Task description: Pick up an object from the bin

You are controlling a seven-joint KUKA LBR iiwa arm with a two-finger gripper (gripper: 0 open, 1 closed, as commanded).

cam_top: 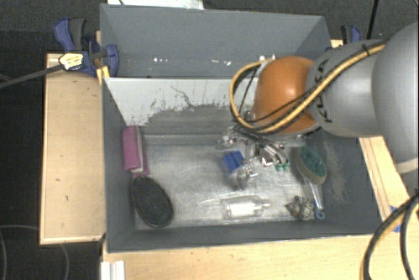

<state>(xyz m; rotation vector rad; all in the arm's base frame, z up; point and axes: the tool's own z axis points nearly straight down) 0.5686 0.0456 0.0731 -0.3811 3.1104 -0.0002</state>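
Grey metal bin (196, 43) is entered from the right by the arm (366, 95); the hand (247, 157) is lowered mid-bin, just beside a small blue block (230, 161); whether it is open or closed cannot be told.

Overall: even, moderate light falls from above into the bin (209, 36).
Brightest: the white sheet behind the bin.
Glare: soft sheen on the orange cover (281, 82) and the grey arm (366, 89), with small glints on the clear plastic thing (243, 209) near the front.
Shadow: pools under the cover, around the gripper (247, 164).
Darkest in the bin: the black oval thing at the front left.
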